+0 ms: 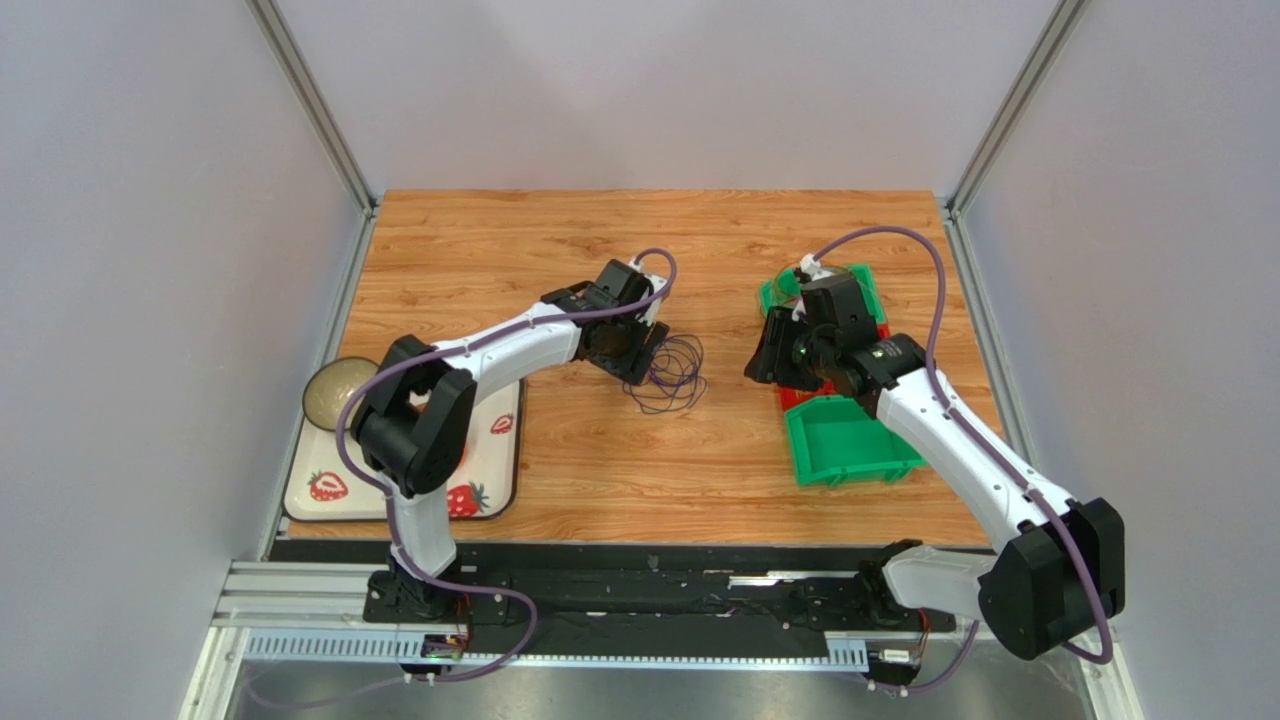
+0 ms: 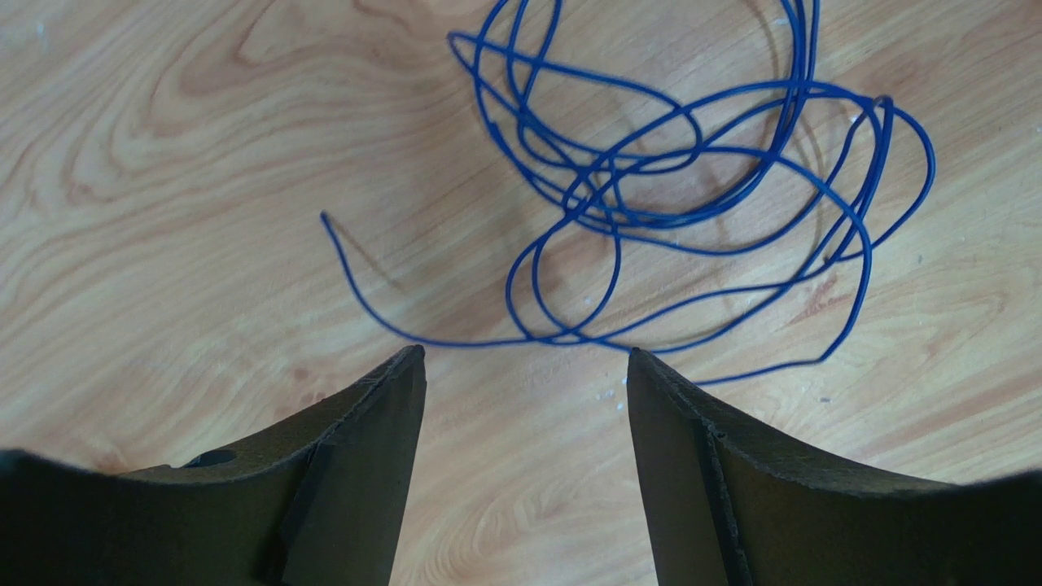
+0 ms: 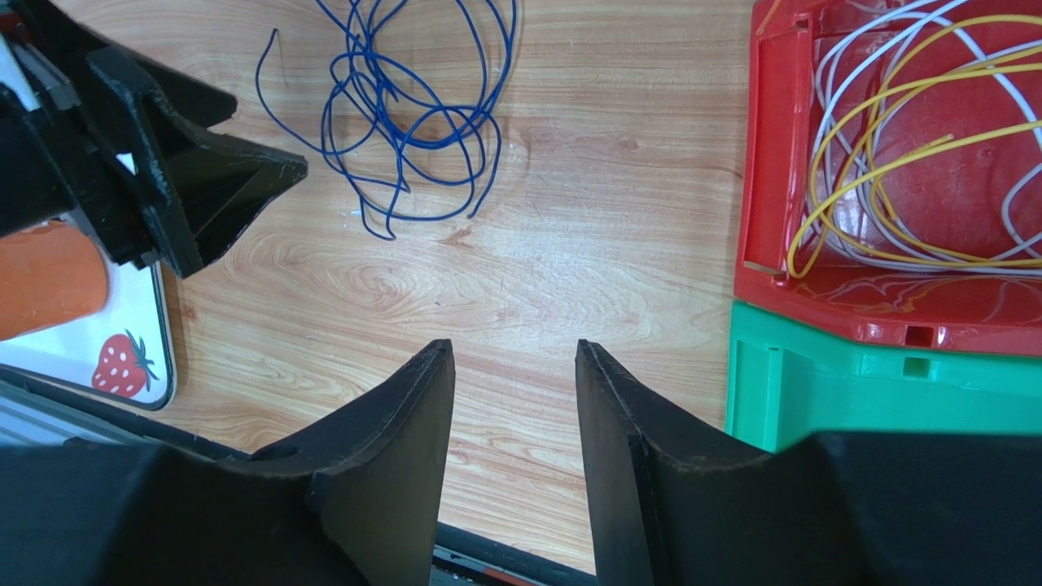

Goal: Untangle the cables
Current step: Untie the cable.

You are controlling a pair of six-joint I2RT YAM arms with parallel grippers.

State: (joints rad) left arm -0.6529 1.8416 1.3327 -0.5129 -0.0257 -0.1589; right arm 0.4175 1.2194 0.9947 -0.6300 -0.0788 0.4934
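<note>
Left gripper, jaws apart, faces a loosely looped, tangled blue cable.

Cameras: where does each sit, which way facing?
Top external: overhead, at the near edge, looking down on the table; left arm and right arm show.
Left wrist: looks down at the blue cable; open left gripper at bottom.
Right wrist: faces the blue cable and the left gripper, red bin at right; open right gripper at bottom.
Shared: the blue cable, in all three.
</note>
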